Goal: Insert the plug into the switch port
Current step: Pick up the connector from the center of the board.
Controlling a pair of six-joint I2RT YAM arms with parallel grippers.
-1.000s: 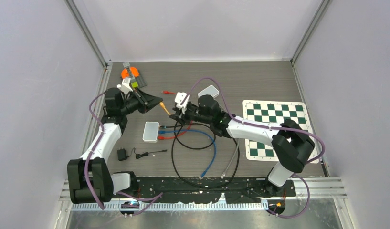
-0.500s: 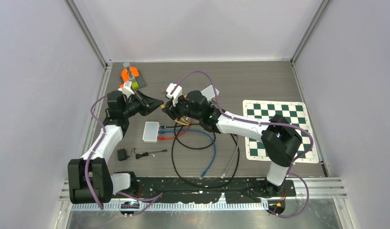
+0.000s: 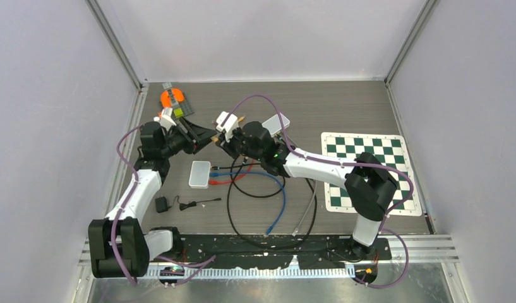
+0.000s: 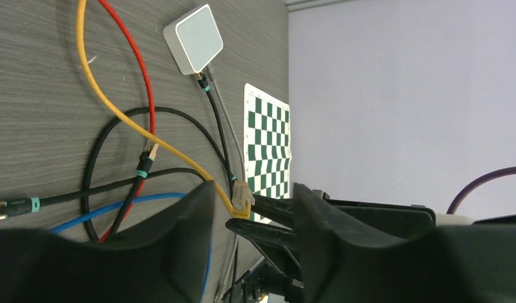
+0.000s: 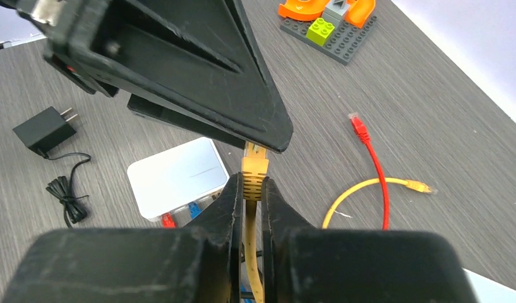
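While the left gripper (image 4: pixel 254 189) had the yellow network plug (image 5: pixel 254 169) pinched a second ago, its black fingers now stand spread on either side of it. Neither pad appears to touch it. The right gripper (image 5: pixel 253 189), which was spread a moment earlier, has pressed its jaws together on the yellow boot just below the clear tip.

The plug is held in the air between the two arms, its tip pointing at the left gripper. It sits just beyond the white rectangular plastic switch box (image 3: pixel 199 173) lying on the grey wood-grain table (image 3: pixel 343 107). The thin yellow cable (image 4: pixel 110 104) trails from the plug across the table.

The handover looks complete, so carrying and inserting the plug now fall to the right arm. The left arm probably has to draw clear first. The right arm would then have to turn the plug toward the box's port side, where a red and a blue connector (image 5: pixel 191 209) already sit.
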